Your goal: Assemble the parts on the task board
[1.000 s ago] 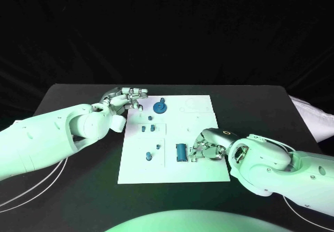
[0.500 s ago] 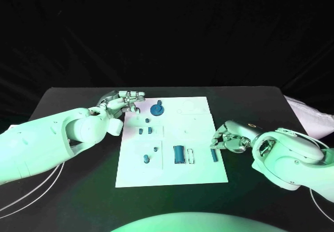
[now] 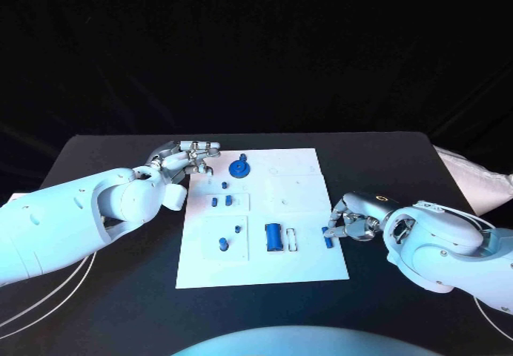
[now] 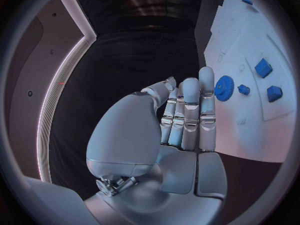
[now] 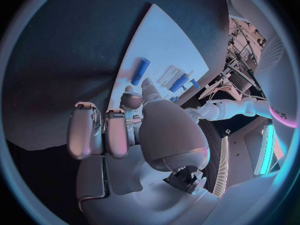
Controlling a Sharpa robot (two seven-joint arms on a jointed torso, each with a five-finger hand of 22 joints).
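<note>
Black table [image 3: 118,297] w/ white task board [image 3: 305,259] in the middle. Left hand [image 3: 184,158] at board's far-left corner, fingers straight and close together, grasping nothing. Right hand [image 3: 351,222] at board's right edge, fingers curled in; can't tell if anything's pinched. Blue gear [image 3: 242,169] near far edge, blue cylinder [image 3: 273,236] mid-board, small blue peg [image 3: 327,238] just beside right hand's fingertips.
</note>
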